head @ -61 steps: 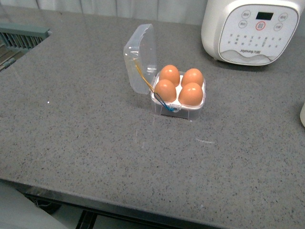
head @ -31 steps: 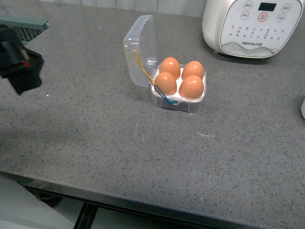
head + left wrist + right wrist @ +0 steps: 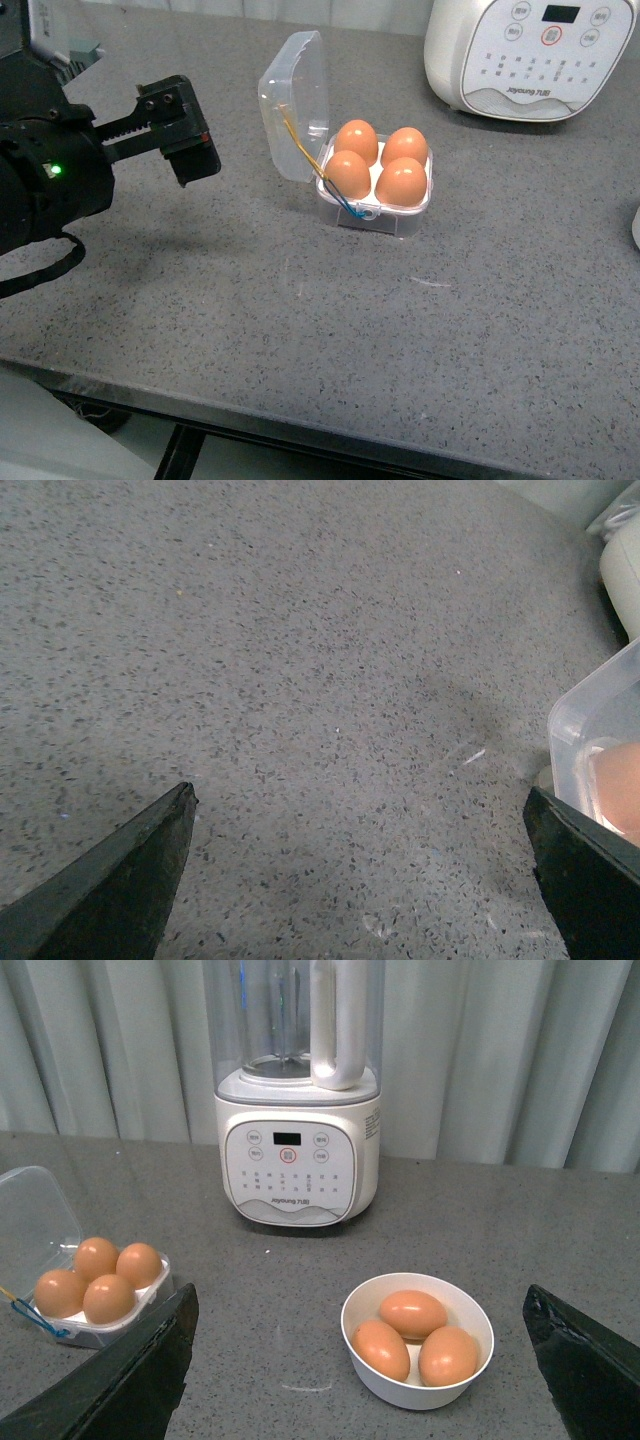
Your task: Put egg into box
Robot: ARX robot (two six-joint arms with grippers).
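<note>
Four eggs (image 3: 357, 140) fill every hole of the box (image 3: 385, 217) just above the middle of the front view, so the task's one is inside, though which of them it is cannot be told. The clear lid (image 3: 297, 105) stands open at the box's left side. At the left edge of the frame the left gripper (image 3: 185, 130) hangs above the counter (image 3: 300, 330), well apart from the box and holding nothing. A white appliance (image 3: 530, 50) fills the upper right corner. In the left wrist view two dark fingers (image 3: 120, 880) sit in the lower corners, spread wide with only speckled counter between them. A corner of the box, with one egg showing through it, enters at the right edge just above the right-hand finger. In the right wrist view the right gripper (image 3: 355, 1295) is likewise spread wide and empty. The box lies at the lower left, the appliance stands at upper centre before a curtain (image 3: 500, 1050), and a white bowl (image 3: 400, 1392) with three loose eggs (image 3: 412, 1312) sits at lower centre.
</note>
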